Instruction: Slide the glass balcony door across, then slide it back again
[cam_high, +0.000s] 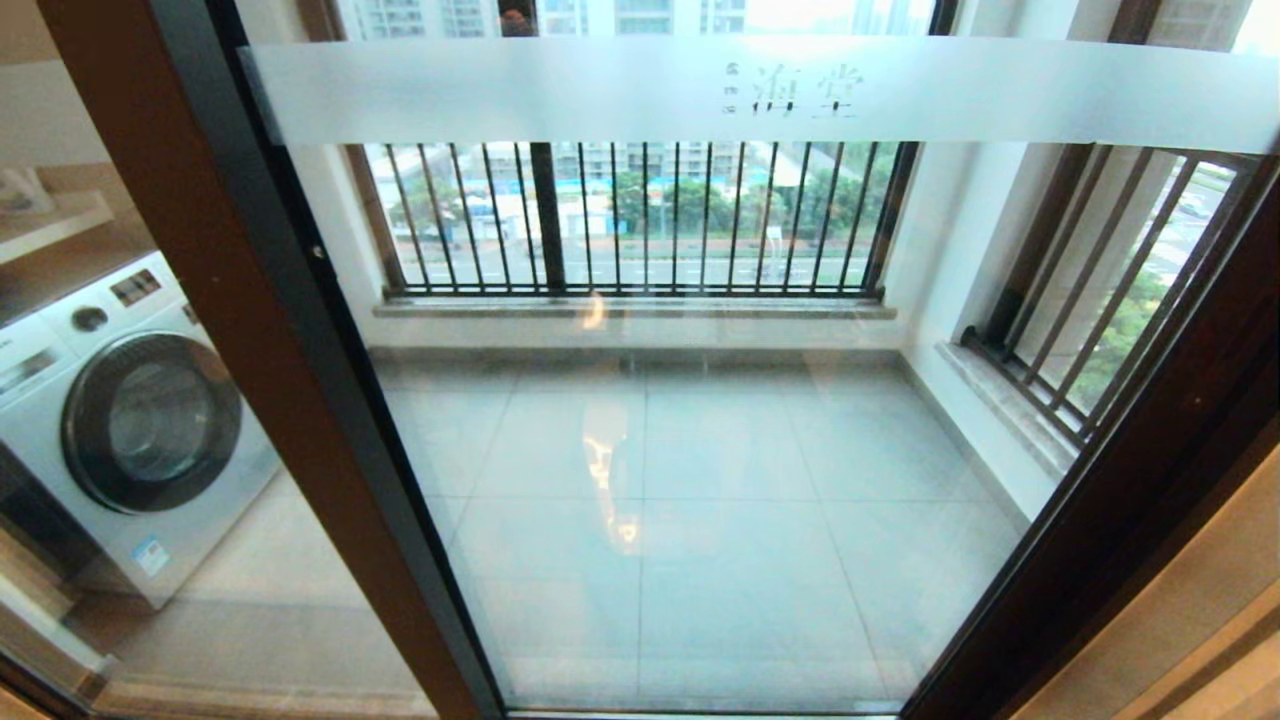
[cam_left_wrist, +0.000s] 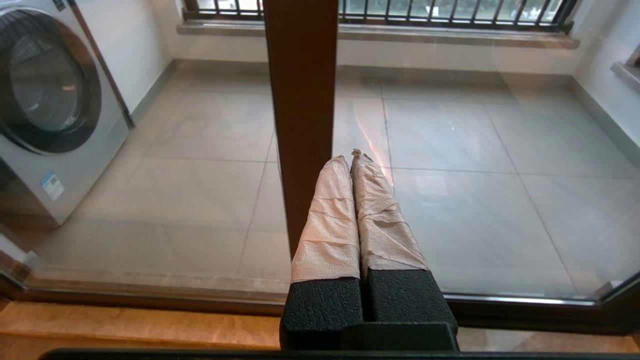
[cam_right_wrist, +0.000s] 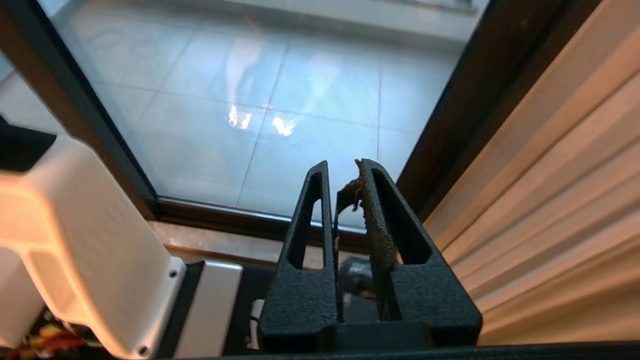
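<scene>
Head view showed us the glass balcony door (cam_high: 660, 400) directly ahead, its long axis upright, its frosted band (cam_high: 760, 92) running level across the top, its brown stile (cam_high: 250, 330) on our left side. Beyond the stile stood a washing machine (cam_high: 120, 420). Our left tool (cam_left_wrist: 356, 159) hovered just beside that stile, wrapped fingers (cam_left_wrist: 330, 220) pressed together. Our right tool (cam_right_wrist: 345, 170) sat low near the door's bottom rail (cam_right_wrist: 215, 217), nearly closed, gripping nothing.
</scene>
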